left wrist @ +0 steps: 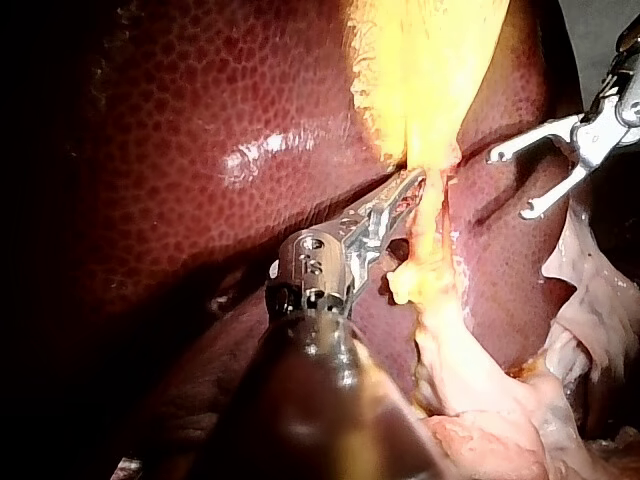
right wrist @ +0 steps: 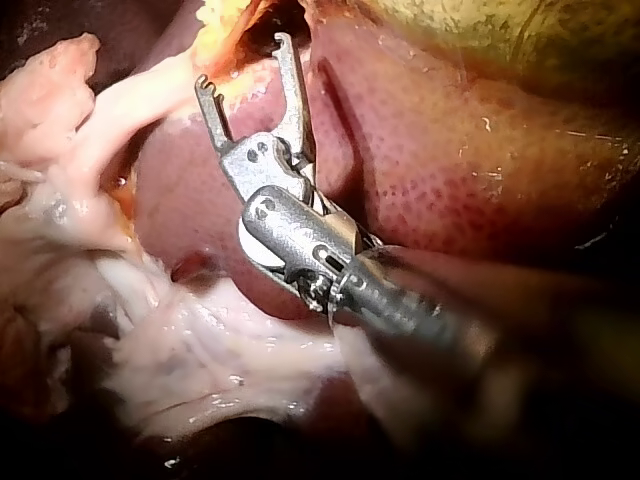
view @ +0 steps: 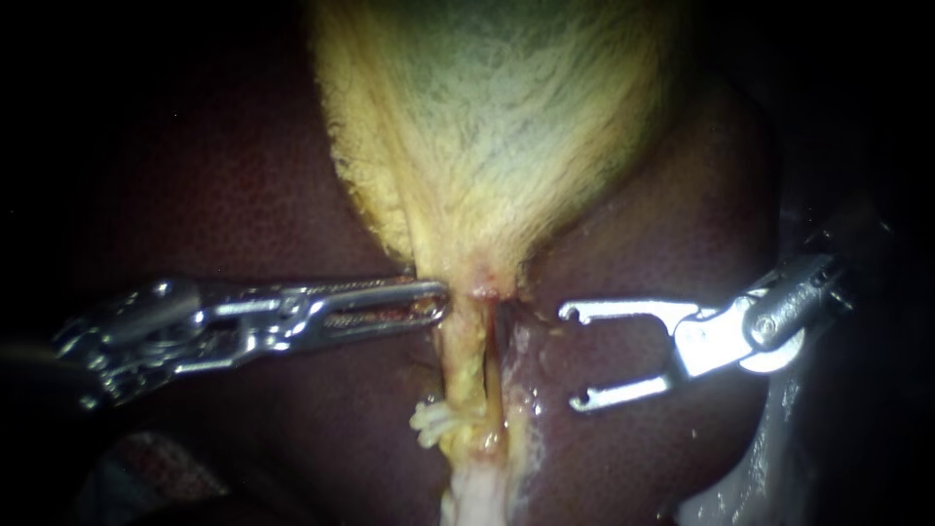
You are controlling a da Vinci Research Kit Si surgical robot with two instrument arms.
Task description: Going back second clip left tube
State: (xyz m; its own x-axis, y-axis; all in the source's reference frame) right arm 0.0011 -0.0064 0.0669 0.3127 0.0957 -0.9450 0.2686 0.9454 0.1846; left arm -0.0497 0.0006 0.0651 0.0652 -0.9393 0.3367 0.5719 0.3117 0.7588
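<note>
Both jaws of the right instrument (view: 573,356) gape wide beside the tubes (view: 466,356).

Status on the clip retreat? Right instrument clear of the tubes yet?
Looks done: the right instrument sits beside the tubes, apart from them, jaws open and empty. In hand: the left instrument rests against the gallbladder neck. Left: I can't make out a clip on either tube, so placement is unconfirmed. The right instrument is not far off, so more withdrawal seems likely.
</note>
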